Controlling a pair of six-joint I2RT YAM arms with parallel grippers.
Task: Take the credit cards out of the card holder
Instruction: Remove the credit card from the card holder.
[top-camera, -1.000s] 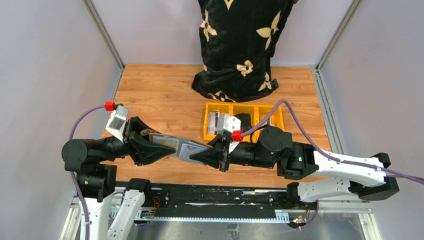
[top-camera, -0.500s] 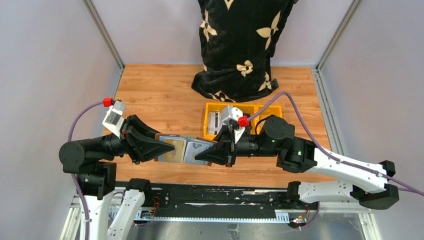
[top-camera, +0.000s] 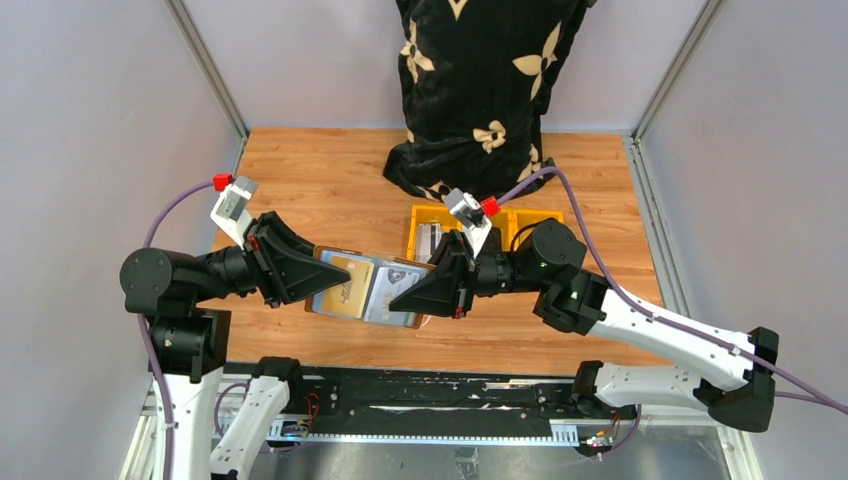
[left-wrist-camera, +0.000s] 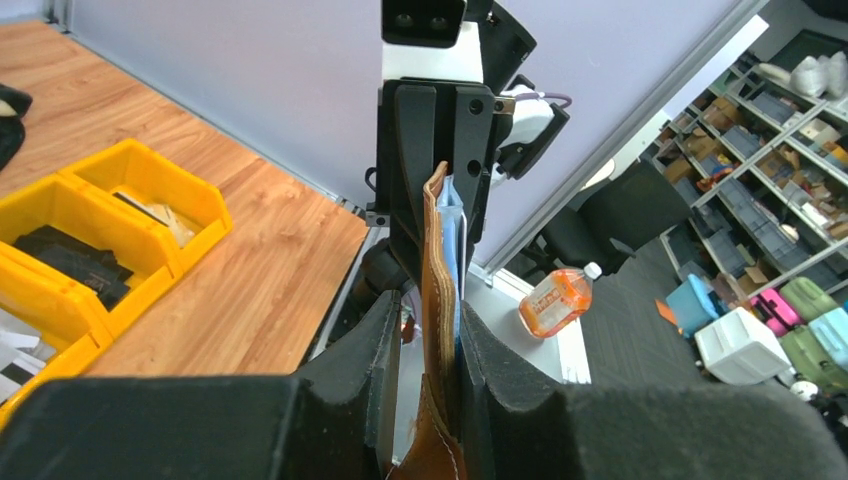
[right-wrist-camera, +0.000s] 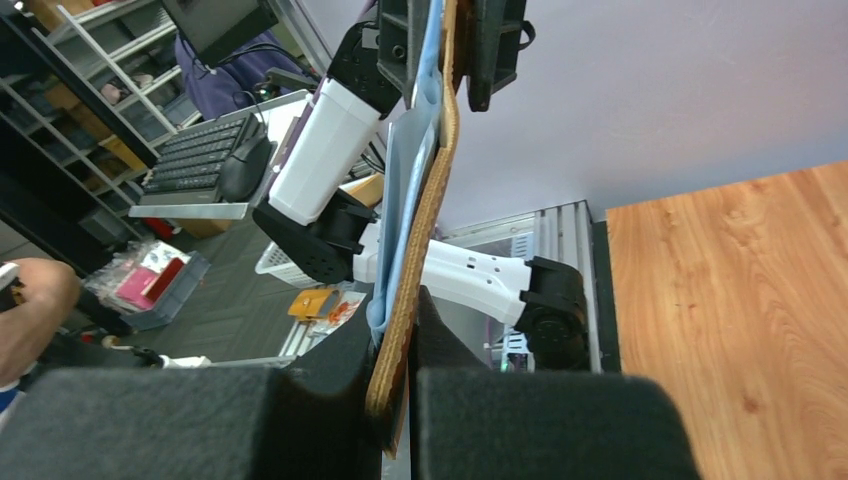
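The left gripper (top-camera: 318, 284) is clenched on the left edge of the card holder (top-camera: 365, 290), and the right gripper (top-camera: 405, 297) is pinched tight on the opposite edge. In both wrist views the brown leather is seen edge-on, squeezed between the pads. The holder is held open and spread flat between the two grippers, lifted above the near middle of the table (top-camera: 320, 190). Its inner side is turned up towards the overhead camera. A tan card (top-camera: 343, 285) is seen lying in the left half, and a silvery-white card with a printed logo is shown on the right half. No card is seen outside the holder, so the job is judged to be at its opening stage. The holder is opened and steadied, while the drawing-out of the credit cards is not yet done. Just beyond the right gripper, a row of yellow bins (top-camera: 412, 250) is set on the wood. Something pale grey is held in the left compartment and something dark in the next one, and neither can be identified. Whether any of it is a card cannot be told. At the far edge, a black bag with tan flowers (top-camera: 480, 90) is stood upright.
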